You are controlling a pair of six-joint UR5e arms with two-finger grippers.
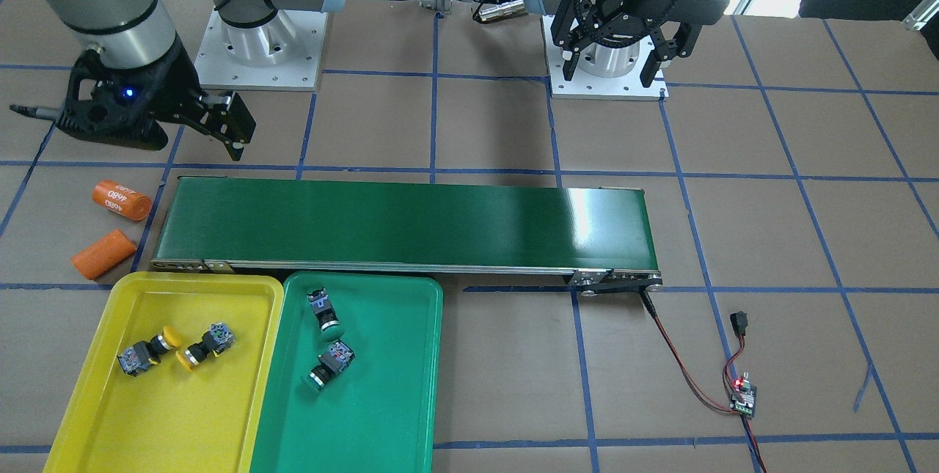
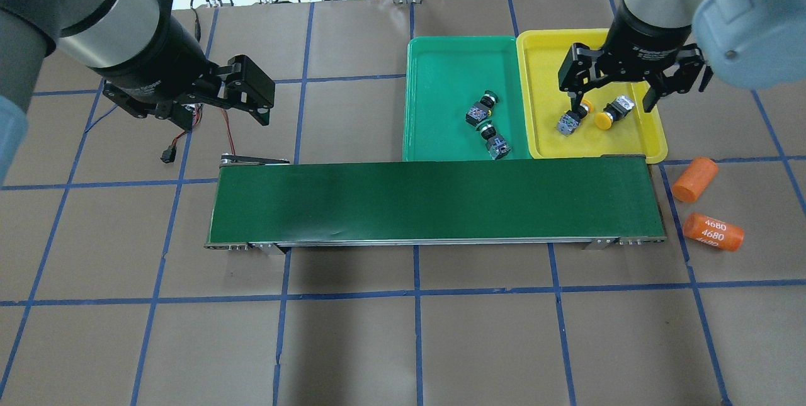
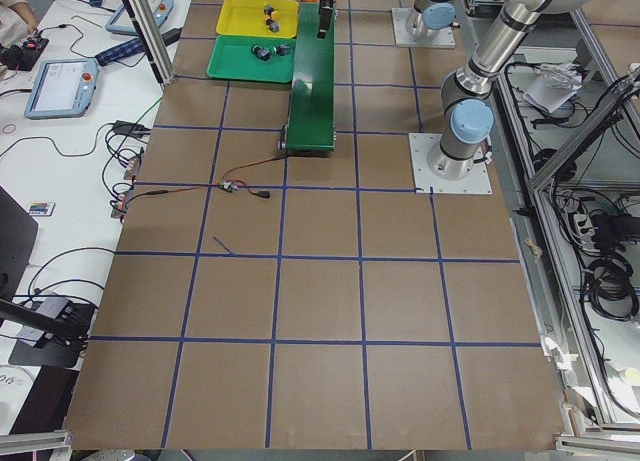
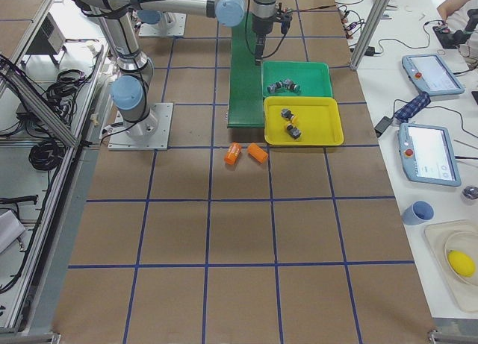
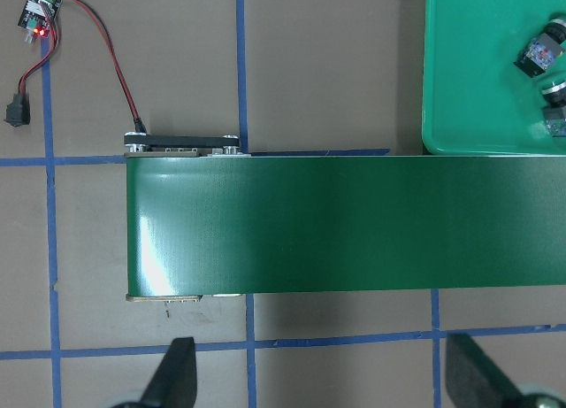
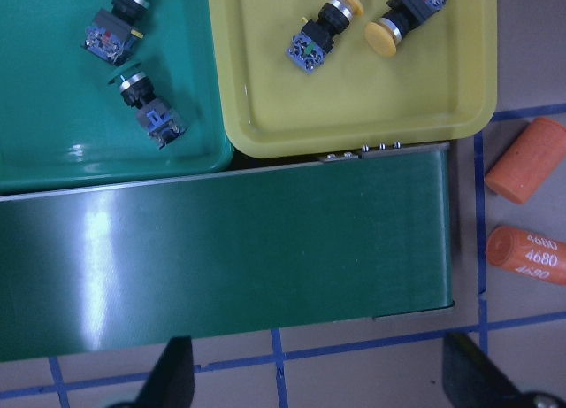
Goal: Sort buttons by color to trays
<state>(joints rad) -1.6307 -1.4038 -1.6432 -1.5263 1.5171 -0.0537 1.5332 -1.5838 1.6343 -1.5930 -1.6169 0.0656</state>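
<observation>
Two yellow-capped buttons (image 1: 147,352) (image 1: 207,345) lie on their sides in the yellow tray (image 1: 183,414). Two green-capped buttons (image 1: 324,312) (image 1: 329,367) lie in the green tray (image 1: 381,400) beside it. All four also show in the right wrist view, the yellow ones (image 6: 318,36) (image 6: 407,14) and the green ones (image 6: 115,32) (image 6: 150,111). My right gripper (image 2: 611,108) is open and empty, held high above the conveyor's tray end. My left gripper (image 1: 608,78) is open and empty, high above the conveyor's other end.
A long dark-green conveyor belt (image 1: 403,220) lies between the arms and the trays. Two orange cylinders (image 1: 121,200) (image 1: 104,253), one marked 4680, lie past its end near the yellow tray. A small controller board (image 1: 742,396) with red wires lies at the other end.
</observation>
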